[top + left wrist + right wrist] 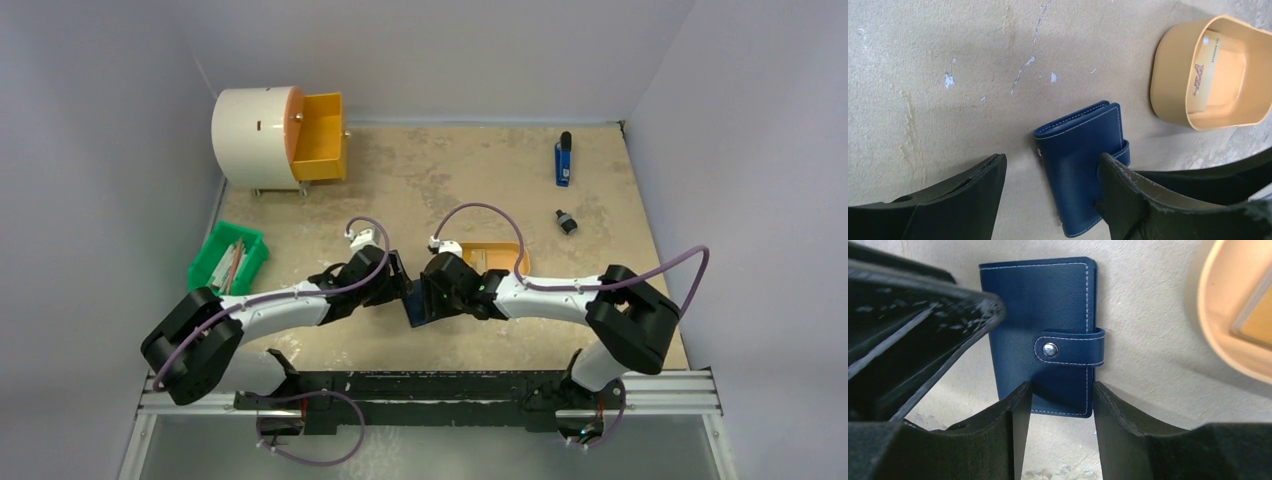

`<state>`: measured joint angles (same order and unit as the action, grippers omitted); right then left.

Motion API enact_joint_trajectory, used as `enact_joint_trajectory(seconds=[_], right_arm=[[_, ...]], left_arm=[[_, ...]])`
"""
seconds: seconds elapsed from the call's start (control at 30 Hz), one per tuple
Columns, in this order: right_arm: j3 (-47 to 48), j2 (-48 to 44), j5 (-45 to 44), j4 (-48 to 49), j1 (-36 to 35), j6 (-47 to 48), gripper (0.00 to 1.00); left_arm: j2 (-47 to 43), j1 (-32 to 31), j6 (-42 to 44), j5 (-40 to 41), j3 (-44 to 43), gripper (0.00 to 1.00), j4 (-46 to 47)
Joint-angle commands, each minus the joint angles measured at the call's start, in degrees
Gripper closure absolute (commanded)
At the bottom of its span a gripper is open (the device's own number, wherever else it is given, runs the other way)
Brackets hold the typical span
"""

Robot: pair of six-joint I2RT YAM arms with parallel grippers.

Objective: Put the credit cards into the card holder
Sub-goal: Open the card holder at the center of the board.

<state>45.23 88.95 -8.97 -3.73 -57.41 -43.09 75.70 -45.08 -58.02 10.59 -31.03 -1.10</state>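
left gripper [1052,165] and right gripper [1060,392] both part open around the snapped-shut card holder [1048,305], neither seems to be actually squeezing it

The table [450,170] is carrying one blue wallet [1038,300], one tan tray [1160,85] showing one card [1203,75], one green bin [205,262], one white drum [250,135], one blue marker [563,160] and one black knob [567,222].

You are looking into a robot test cell in a lab. An aluminium rail [670,400] holds two robot arms [285,305] with purple cables [478,206]. Beyond the rail lies a scuffed tan table [450,170], boxed by plain pale walls [90,150] on three sides. Far beyond the rail, to the left, stands a white drum [250,122] with an orange drawer [322,150]; nearer the rail, a green bin [205,262].
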Motion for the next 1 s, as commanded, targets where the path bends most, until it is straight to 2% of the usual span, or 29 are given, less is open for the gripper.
enact_joint_trajectory(seconds=[0.0, 0.2, 0.3, 0.43, 0.57, 0.8, 0.97], right_arm=[[1.49, 0.22, -0.42, -0.12, -1.45, -0.68, 0.49], [2.04, -3.2, -4.48, -3.39, -1.48, -0.19, 0.39], [2.97, -5.53, -7.23, -5.22, -1.45, 1.57, 0.35], [3.7, -7.97, -8.33, -3.98, -1.48, 6.54, 0.29], [3.74, -9.27, -9.5, -2.23, -1.43, 7.1, 0.29], [2.66, -9.72, -9.12, 1.53, -1.48, 6.25, 0.38], [4.86, -7.52, -8.5, -2.3, -1.41, 6.67, 0.41]], left_arm=[[1.52, -0.23, 0.53, -0.91, -1.84, 0.34, 3.72], [-2.12, -0.19, 1.89, 2.78, -2.41, 0.35, -1.05], [-5.63, -0.16, 2.24, 4.53, -1.69, 0.31, -2.64], [-10.33, -0.14, 2.11, 5.48, 0.21, 0.28, -1.6], [-11.95, -0.16, 1.37, 4.45, 1.24, 0.28, 2.4], [-7.46, -0.18, -1.12, 0.5, 1.74, 0.38, 9.08], [-4.08, -0.18, -3.04, -1.94, 2.54, 0.52, 13.25]])
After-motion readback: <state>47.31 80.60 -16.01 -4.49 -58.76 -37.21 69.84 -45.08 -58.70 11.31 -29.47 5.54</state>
